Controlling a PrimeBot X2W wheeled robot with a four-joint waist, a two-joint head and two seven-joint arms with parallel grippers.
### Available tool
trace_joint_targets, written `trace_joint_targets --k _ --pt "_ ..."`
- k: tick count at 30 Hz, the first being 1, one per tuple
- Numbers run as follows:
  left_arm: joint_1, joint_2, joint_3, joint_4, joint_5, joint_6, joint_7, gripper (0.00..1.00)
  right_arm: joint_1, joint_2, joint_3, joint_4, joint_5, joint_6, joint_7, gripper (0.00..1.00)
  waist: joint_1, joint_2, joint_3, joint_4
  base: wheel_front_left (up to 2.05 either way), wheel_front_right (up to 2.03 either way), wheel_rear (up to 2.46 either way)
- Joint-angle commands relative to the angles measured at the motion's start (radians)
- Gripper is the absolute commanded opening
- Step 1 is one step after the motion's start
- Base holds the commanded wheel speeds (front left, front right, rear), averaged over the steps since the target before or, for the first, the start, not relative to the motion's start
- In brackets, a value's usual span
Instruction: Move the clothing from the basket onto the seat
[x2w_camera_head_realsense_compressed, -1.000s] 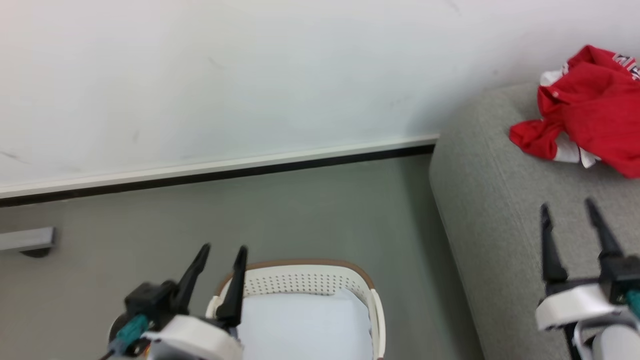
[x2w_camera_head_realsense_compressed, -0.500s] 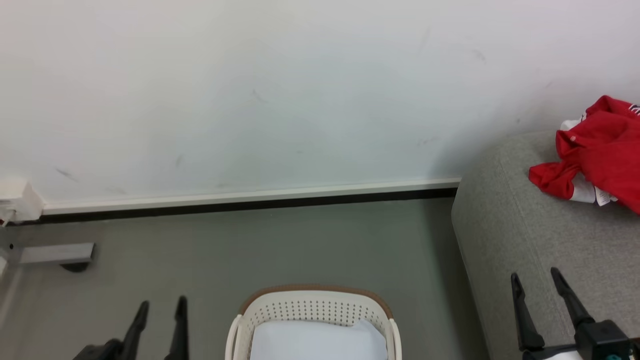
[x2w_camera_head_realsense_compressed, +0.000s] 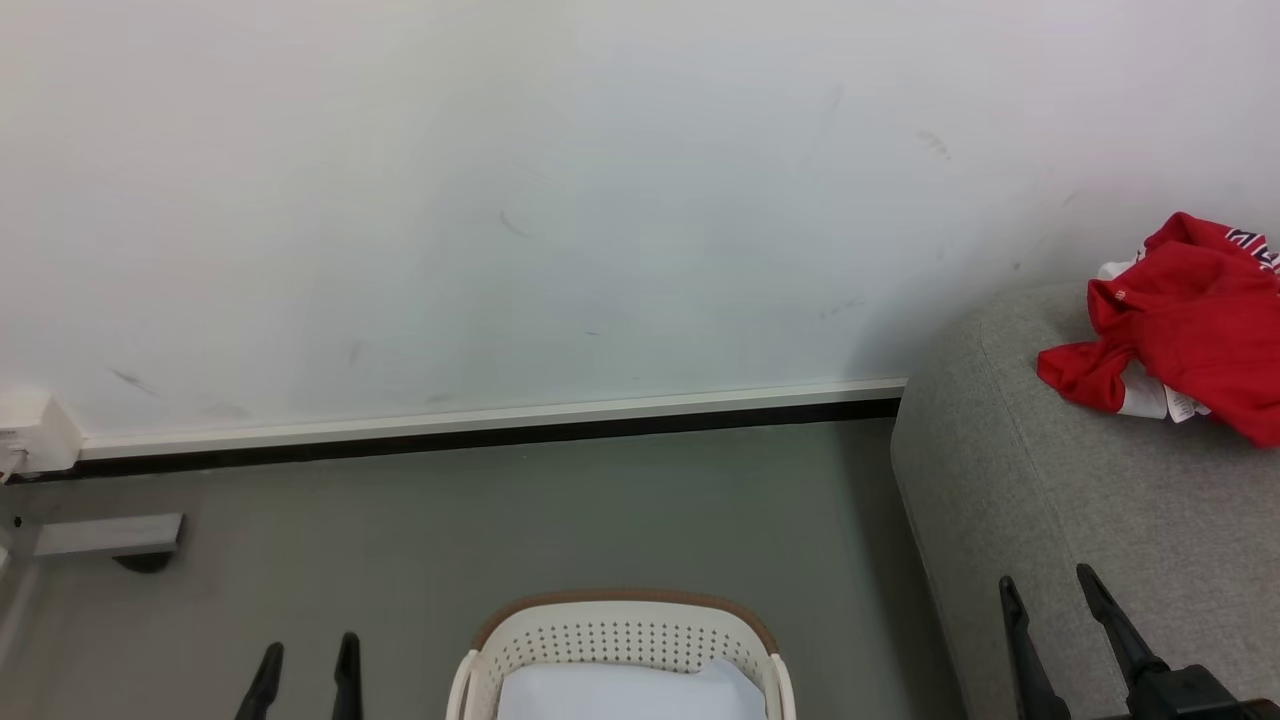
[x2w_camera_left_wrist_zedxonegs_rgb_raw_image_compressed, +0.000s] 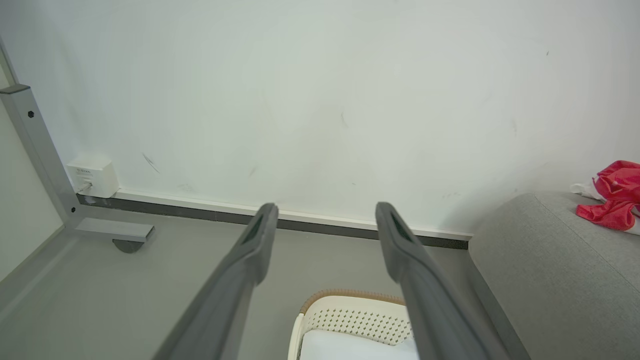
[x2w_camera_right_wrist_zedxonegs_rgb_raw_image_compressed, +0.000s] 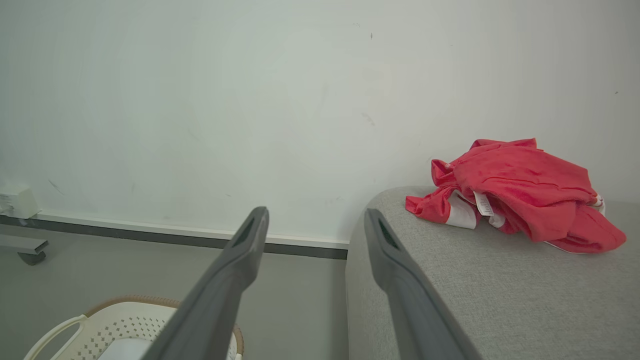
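Left gripper (x2w_camera_head_realsense_compressed: 308, 672): jaws open, empty. To its right stands the basket (x2w_camera_head_realsense_compressed: 622, 634); its visible part holds a pale pad (x2w_camera_head_realsense_compressed: 630, 695). Right gripper (x2w_camera_head_realsense_compressed: 1045, 585): jaws open, empty, at the seat (x2w_camera_head_realsense_compressed: 1100, 500) edge. The clothing (x2w_camera_head_realsense_compressed: 1190, 330) lies on the seat beyond it, to its right. Judgement: transfer appears complete.

Head view: high, tilted down at wall (x2w_camera_head_realsense_compressed: 500, 200) and floor (x2w_camera_head_realsense_compressed: 500, 520); left gripper (x2w_camera_head_realsense_compressed: 310, 648) and right gripper (x2w_camera_head_realsense_compressed: 1045, 580) tips at bottom edge. Wrist views: lower, each facing wall along own fingers (x2w_camera_left_wrist_zedxonegs_rgb_raw_image_compressed: 240, 280). All share basket (x2w_camera_head_realsense_compressed: 620, 632) low between grippers, seat (x2w_camera_head_realsense_compressed: 1100, 520) on right-gripper side.
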Motion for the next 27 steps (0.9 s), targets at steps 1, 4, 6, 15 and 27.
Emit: trace_joint_targets --k 1,4,6,15,27 --pt "0.008 -0.005 0.006 0.008 0.014 -0.012 0.0 1.0 0.007 -0.004 0.002 0.0 0.014 -0.003 -0.003 1.0 0.0 0.0 -0.001 0.0 0.0 0.0 0.0" --pt "0.003 -0.013 0.01 0.018 0.025 -0.023 0.0 1.0 0.008 -0.004 0.006 0.001 0.013 -0.003 -0.003 1.0 0.0 0.0 -0.001 0.0 0.0 0.0 0.0" --pt "0.0 -0.017 0.014 0.022 0.028 -0.03 0.0 1.0 0.009 -0.004 0.009 0.002 0.015 -0.003 -0.003 1.0 0.0 0.0 -0.001 0.0 0.0 0.0 0.0" --pt "-0.01 -0.028 0.042 0.03 0.044 -0.037 0.0 1.0 0.01 -0.004 0.025 0.001 0.025 -0.003 -0.003 1.0 0.0 0.0 0.0 0.001 0.0 0.0 0.0" --pt "-0.017 -0.032 0.053 0.047 0.054 -0.039 0.0 1.0 0.005 -0.004 0.029 0.005 0.029 -0.003 -0.003 1.0 0.0 0.0 -0.01 0.017 0.0 0.0 0.0"
